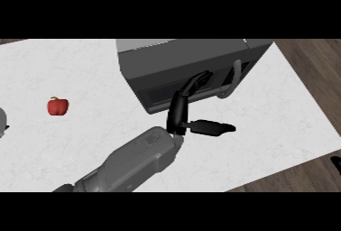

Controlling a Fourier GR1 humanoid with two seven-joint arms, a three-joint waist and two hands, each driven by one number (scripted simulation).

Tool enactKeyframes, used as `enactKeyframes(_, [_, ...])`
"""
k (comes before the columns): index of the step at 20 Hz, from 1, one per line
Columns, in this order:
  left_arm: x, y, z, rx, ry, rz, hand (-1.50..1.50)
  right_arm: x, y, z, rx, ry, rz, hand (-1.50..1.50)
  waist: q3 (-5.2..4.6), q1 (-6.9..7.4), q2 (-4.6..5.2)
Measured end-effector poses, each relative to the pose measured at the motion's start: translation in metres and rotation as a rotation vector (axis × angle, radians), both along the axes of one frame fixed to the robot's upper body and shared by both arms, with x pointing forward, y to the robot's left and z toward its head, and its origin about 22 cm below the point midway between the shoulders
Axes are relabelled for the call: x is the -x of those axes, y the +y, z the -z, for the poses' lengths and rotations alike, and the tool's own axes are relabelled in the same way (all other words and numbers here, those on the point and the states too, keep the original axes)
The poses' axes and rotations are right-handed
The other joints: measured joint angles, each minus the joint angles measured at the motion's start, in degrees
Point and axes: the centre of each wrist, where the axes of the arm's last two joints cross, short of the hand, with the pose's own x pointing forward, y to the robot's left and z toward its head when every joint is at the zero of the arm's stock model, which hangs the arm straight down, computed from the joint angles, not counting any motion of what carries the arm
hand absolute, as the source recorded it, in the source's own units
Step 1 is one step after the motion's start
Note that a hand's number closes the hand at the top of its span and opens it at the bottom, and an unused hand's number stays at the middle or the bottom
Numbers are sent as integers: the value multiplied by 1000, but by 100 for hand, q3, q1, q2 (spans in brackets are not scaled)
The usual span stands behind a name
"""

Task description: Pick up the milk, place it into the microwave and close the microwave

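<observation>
The dark grey microwave (193, 58) stands at the back middle of the white counter (73, 67). Its door (160, 92) lies flat against the body, and the pale handle (233, 81) is on the door's right side. My left hand (178, 113) reaches up from the lower left; its straight fingers (194, 83) touch the door's front beside the handle, and the thumb sticks out to the right. The hand holds nothing. No milk shows anywhere. A small black tip of my right hand (336, 162) shows at the right edge.
A red bell pepper (58, 106) lies on the counter at the left. A grey object (2, 121) is cut off by the left edge. Wooden floor (313, 67) shows beyond the counter's right and front edges.
</observation>
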Motion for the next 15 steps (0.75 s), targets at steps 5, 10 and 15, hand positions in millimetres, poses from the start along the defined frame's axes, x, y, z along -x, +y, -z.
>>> enactKeyframes(5, [-1,0,0,8,-8,3,-150,-9,3,14,-115,74,-66,-150,-2,-1,14])
enactKeyframes(10, [-1,1,2,14,-21,-5,-150,-16,-2,16,-164,109,-100,-150,-6,-41,14])
enactKeyframes(15, [-2,2,4,22,-25,-11,-150,-23,-10,15,-193,137,-124,-150,-1,-68,15])
